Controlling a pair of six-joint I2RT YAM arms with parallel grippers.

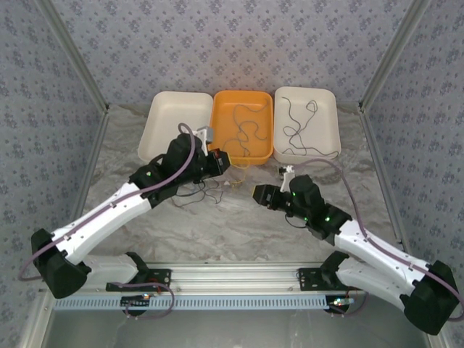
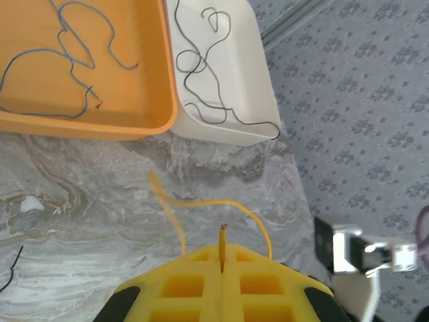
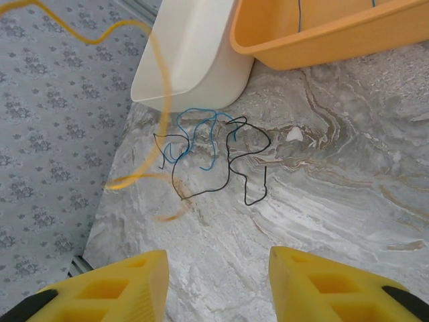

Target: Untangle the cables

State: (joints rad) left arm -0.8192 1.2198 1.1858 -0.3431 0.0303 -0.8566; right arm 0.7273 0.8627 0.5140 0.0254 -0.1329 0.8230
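You've got the L gripper (image 2: pixel 222 253) clenched on the thin yellow cable (image 2: pixel 201 200). R gripper (image 3: pixel 218 272) jaws are apart and empty, near the blue+black wire tangle (image 3: pixel 213 144) on the grey marbled tabletop (image 3: pixel 322 201).

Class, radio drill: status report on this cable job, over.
Left gripper shut on yellow cable. Right gripper open, empty. Blue and black cables tangled on table, near white tray.

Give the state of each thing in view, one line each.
left gripper: shut on the yellow cable
right gripper: open, holding nothing
yellow cable: pinched near one end, looping loose
blue-and-black tangle: lying on the table, knotted together
orange tray: holds a blue cable
right white tray: holds a black cable
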